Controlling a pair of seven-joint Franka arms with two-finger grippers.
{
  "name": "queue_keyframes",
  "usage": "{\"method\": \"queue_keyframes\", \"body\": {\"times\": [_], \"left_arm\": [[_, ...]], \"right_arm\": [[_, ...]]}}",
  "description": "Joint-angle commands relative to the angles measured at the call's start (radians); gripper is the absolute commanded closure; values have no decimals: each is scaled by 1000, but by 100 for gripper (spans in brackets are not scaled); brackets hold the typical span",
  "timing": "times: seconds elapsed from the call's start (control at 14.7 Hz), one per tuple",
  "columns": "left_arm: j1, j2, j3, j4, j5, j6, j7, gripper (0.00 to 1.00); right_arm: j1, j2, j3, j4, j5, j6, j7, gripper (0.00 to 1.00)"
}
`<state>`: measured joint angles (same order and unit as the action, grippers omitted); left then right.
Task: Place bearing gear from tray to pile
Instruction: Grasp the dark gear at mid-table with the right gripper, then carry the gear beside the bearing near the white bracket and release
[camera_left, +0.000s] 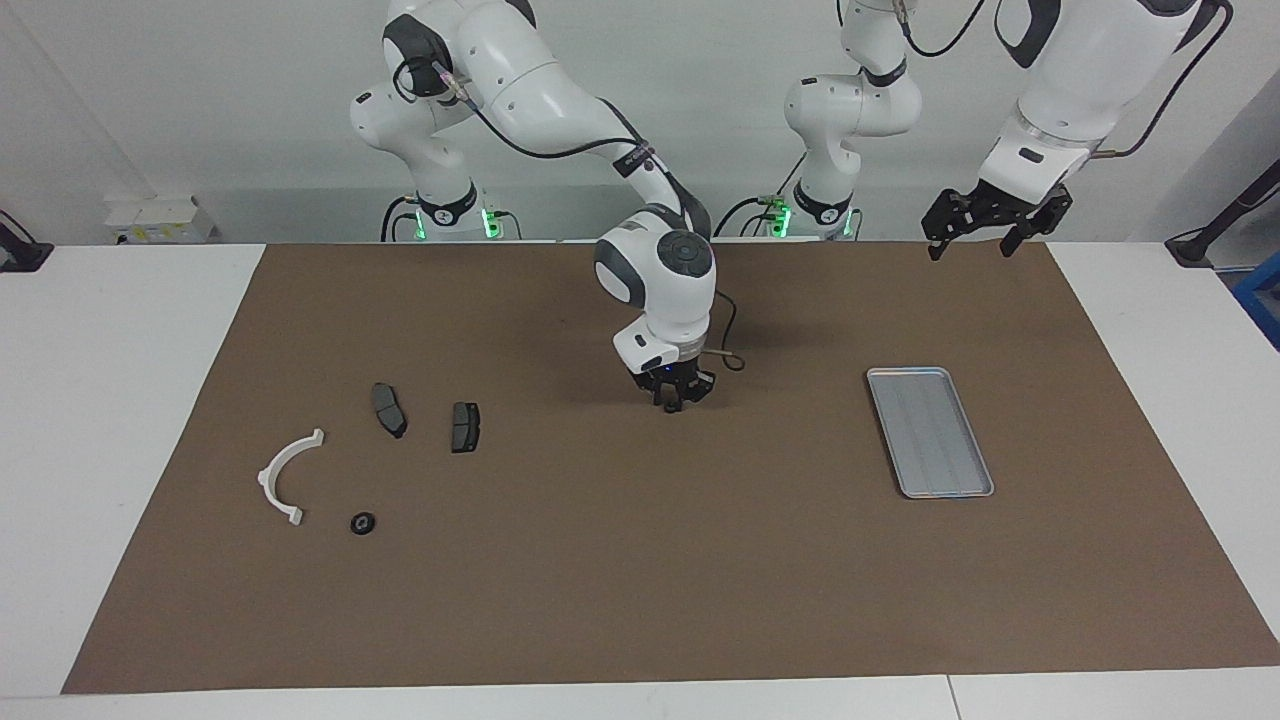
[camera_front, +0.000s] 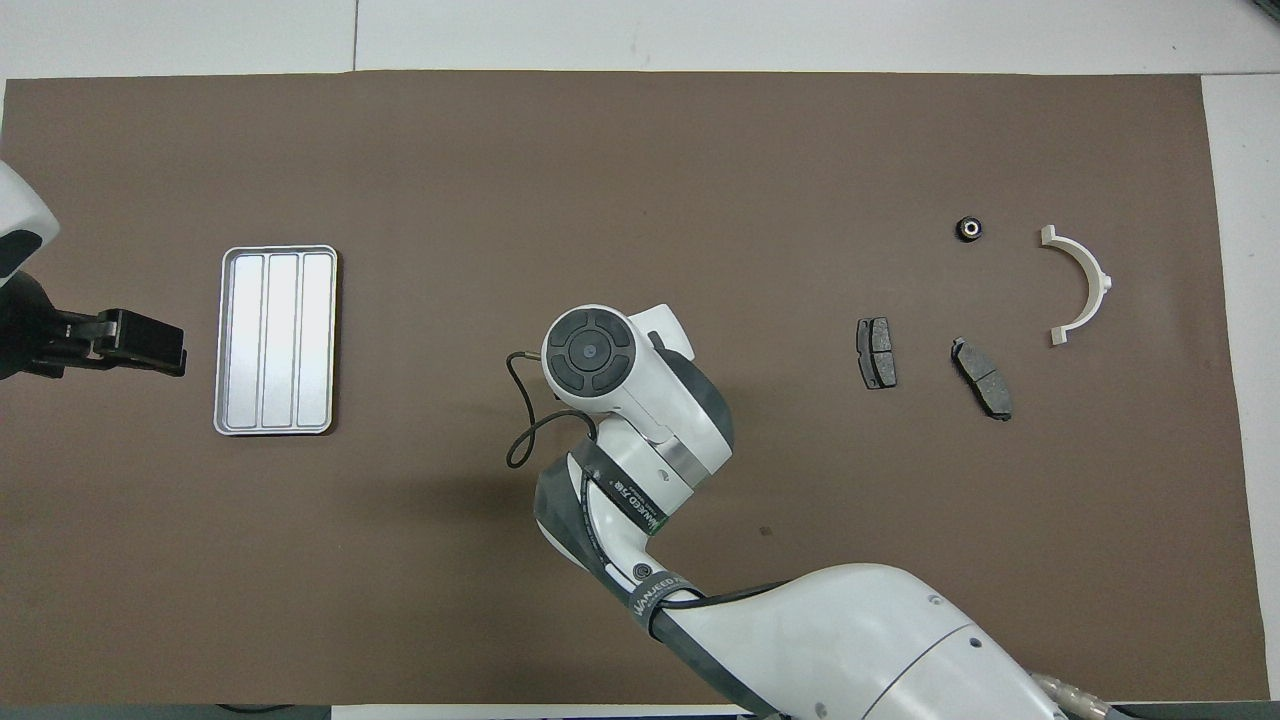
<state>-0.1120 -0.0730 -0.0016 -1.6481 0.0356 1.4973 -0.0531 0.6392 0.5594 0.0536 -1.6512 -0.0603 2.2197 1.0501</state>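
At the right arm's end of the brown mat (camera_left: 640, 600), the gear (camera_left: 363, 523) sits flat on the mat w/ the other loose parts: small, round, black ring w/ a pale centre, hole facing up. Being round, it has no long axis to read & no clear heading. It lies just beside the lower foot of the white arc (camera_left: 287, 476), not touching, & farther from the robots than both dark pads (camera_left: 389, 409) (camera_left: 465, 427). The arc opens toward the left arm's end of the table; the pads lie apart from each other, each running roughly toward/away from the robots.

The tray (camera_left: 930, 432) is well apart, toward the left arm's end: silver-grey, rounded corners, low rim, ridges running lengthwise, long axis roughly toward/away from the robots, slightly skewed. Nothing shows on it.

Right gripper (camera_left: 676, 398) hangs low over bare mat mid-table, between pile & tray, pointing down; can't tell if its fingers are parted or closed, no part seen in them. Left gripper (camera_left: 980, 228) waits raised over the left arm's end of the mat, near the tray; fingers spread apart, holding nothing.
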Motion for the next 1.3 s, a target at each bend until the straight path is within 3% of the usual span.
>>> {"method": "queue_keyframes", "body": {"times": [0.0,0.2,0.27,0.48,0.68,0.82,0.96,1.23], "left_arm": [[-14,-21,6,-29,-5,20,13,0],[-14,-21,3,-27,-5,30,12,0],[-14,-21,3,-26,-5,31,12,0],[-12,-21,3,-27,-6,29,13,0],[-12,-21,3,-29,-6,26,12,0],[-12,-21,3,-27,-8,27,12,0],[-12,-21,0,-29,-9,26,13,0],[-5,-21,3,-29,-60,29,29,0]], "right_arm": [[-13,-10,2,-30,-1,29,-16,72],[-15,-10,2,-30,2,29,-15,98],[-15,-10,2,-30,2,29,-15,100],[-18,-10,-1,7,-1,-4,-16,100],[-74,-13,-8,123,-15,-157,-89,100],[-157,-26,-8,215,-15,-276,-239,100],[-264,-59,-9,238,-15,-325,-451,100],[-484,-81,-8,167,-15,-258,-796,100]]}}
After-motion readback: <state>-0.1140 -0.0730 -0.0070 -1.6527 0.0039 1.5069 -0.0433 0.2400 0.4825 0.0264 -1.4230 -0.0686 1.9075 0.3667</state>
